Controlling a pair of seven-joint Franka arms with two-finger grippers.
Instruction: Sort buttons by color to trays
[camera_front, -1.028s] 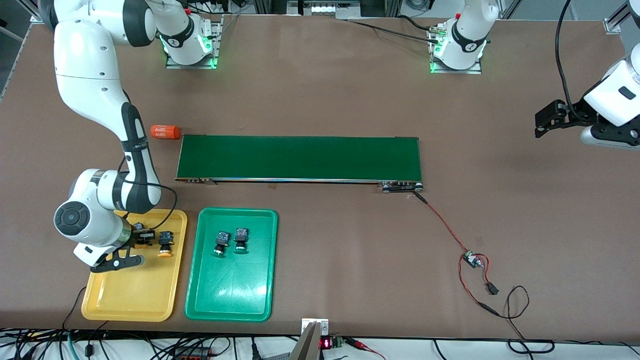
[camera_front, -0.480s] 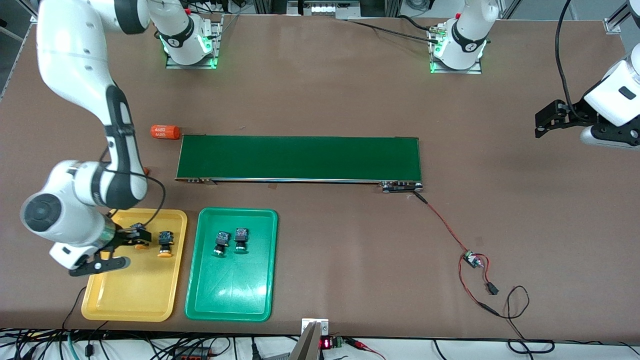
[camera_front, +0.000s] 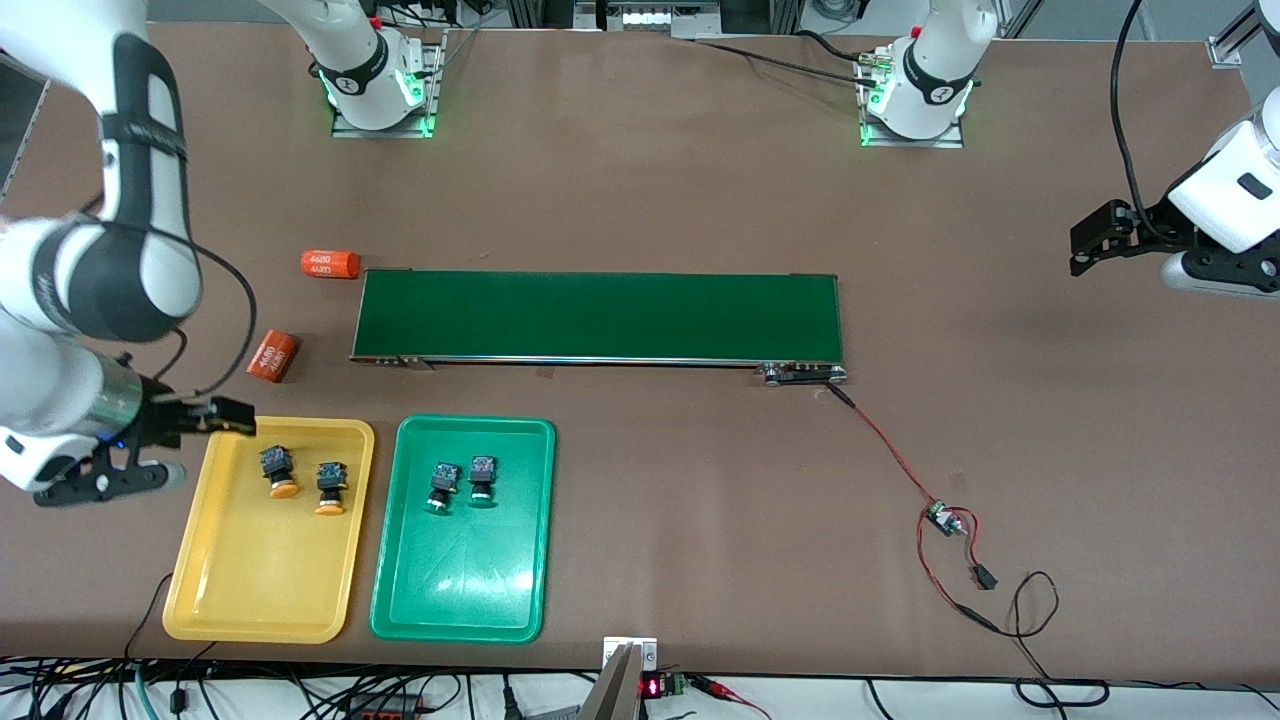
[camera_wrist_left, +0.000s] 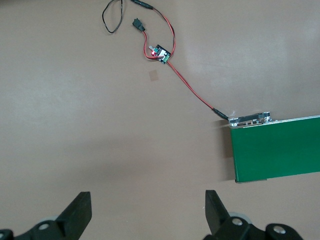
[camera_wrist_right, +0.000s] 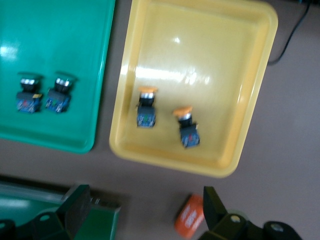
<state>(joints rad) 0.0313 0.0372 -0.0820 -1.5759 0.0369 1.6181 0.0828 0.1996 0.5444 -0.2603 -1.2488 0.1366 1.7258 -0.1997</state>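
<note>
Low in the front frame, both orange-capped buttons (camera_front: 279, 470) lie in the yellow tray (camera_front: 262, 630) and both green-capped buttons (camera_front: 441, 485) in the green tray (camera_front: 455, 632), each body's long axis running down the frame, cap lowest. The right gripper (camera_front: 165, 448) hovers over the yellow tray's outer rim, jaws spread and empty, with the orange pair just beside them toward the green tray. It is by far the nearer arm. The left gripper (camera_front: 1085, 245) waits over bare table at the frame's right edge region (jaws also spread, holding nothing). The sorting looks complete.
</note>
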